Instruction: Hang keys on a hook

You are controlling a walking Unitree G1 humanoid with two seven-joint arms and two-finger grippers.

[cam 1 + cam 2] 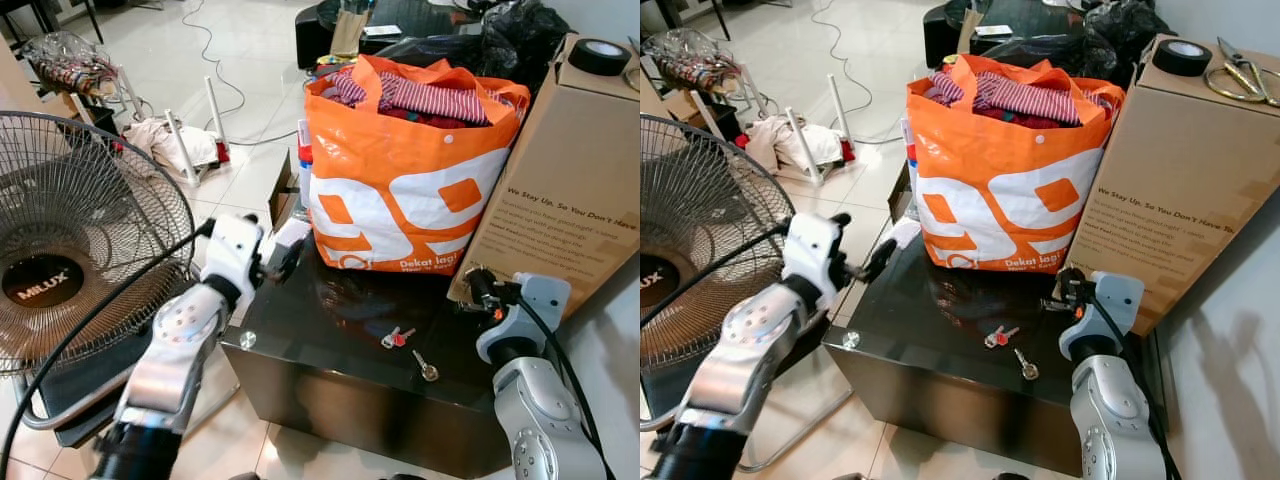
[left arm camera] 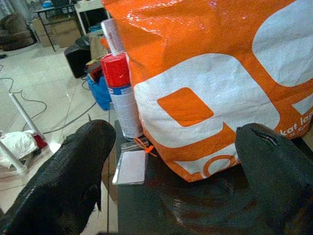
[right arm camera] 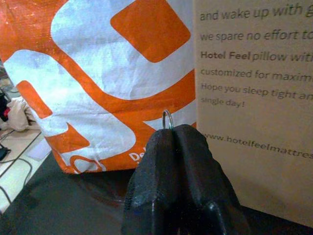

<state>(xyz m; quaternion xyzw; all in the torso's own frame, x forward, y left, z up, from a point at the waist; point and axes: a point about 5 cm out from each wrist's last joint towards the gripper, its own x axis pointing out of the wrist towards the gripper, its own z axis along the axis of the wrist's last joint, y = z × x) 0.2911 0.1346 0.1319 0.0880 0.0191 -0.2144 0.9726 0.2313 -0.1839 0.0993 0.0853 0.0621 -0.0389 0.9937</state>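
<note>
R tool point(image 3: 171, 134), nearest the lens in the wrist view: black fingers pressed together, a thin silver wire loop point(image 3: 167, 117) poking out between the tips, prob. a key ring, pinched. In the head views this tool sits at the far R edge of the glossy black surface point(image 1: 330, 370), just beside the tan cardboard box w/ printed text point(image 1: 570, 200).

L tool point(image 2: 176, 156): fingers spread wide, nothing held, hovering over the L edge of the surface, facing the orange-and-white woven bag stuffed w/ clothes point(image 1: 400, 190).

Task item: small metal keys on the surface, in front of the bag, between the two arms. Count: 2 items seen; one w/ red head + ring point(image 1: 396, 337), one plain silver key point(image 1: 426, 369), near each other, apart.

Handling (judgement): keys light, rigid, slippery on glossy top, lie flat so hard to pinch by blade; take by ring or head. No hook seen.

Others: 1 red-capped spray can point(image 2: 122, 93), 1 fan w/ wire grille point(image 1: 70, 250), 1 black tape roll point(image 1: 600, 57).
</note>
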